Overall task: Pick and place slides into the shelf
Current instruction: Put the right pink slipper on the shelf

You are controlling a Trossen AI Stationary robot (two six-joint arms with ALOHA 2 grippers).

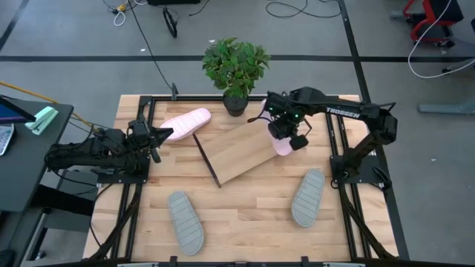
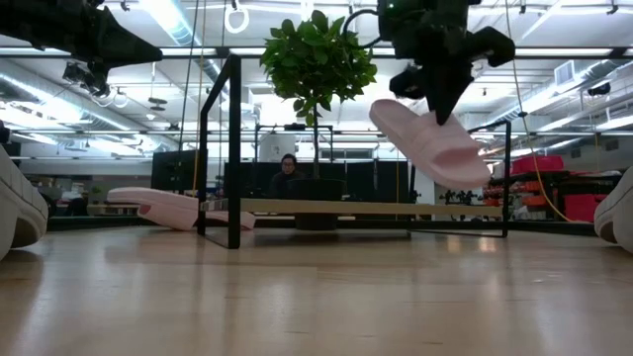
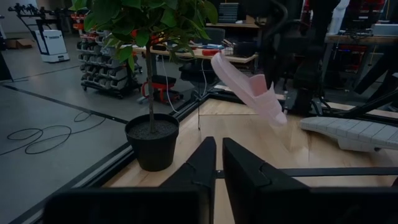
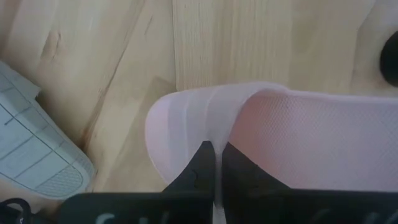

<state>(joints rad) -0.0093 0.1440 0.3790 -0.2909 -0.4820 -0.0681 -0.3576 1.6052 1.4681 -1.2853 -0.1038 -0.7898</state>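
My right gripper [image 1: 286,135] points down, shut on a pale pink slide [image 2: 431,140]. The slide hangs in the air above the right end of the shelf [image 1: 239,153], a slanted light-wood board on a black wire frame. The second pink slide [image 1: 185,122] lies on the table by the shelf's far left corner. Two grey slides [image 1: 185,221] [image 1: 308,197] lie sole-up near the table's front edge. My left gripper [image 1: 159,135] waits shut and level at the table's left edge, holding nothing. My right gripper pinches the pink slide's broad strap at its edge [image 4: 219,134] between its two fingers, coming from above and pointing down. The slide is lifted clear of shelf and table. It hangs tilted below the fingers, one end high [image 2: 384,111] and the other low [image 2: 473,173].
A potted plant [image 1: 236,65] stands at the table's far edge behind the shelf, close to my right arm. A black frame [image 1: 338,141] runs around the tabletop. Bare wood lies between the two grey slides. A person [image 2: 288,170] sits in the room beyond.
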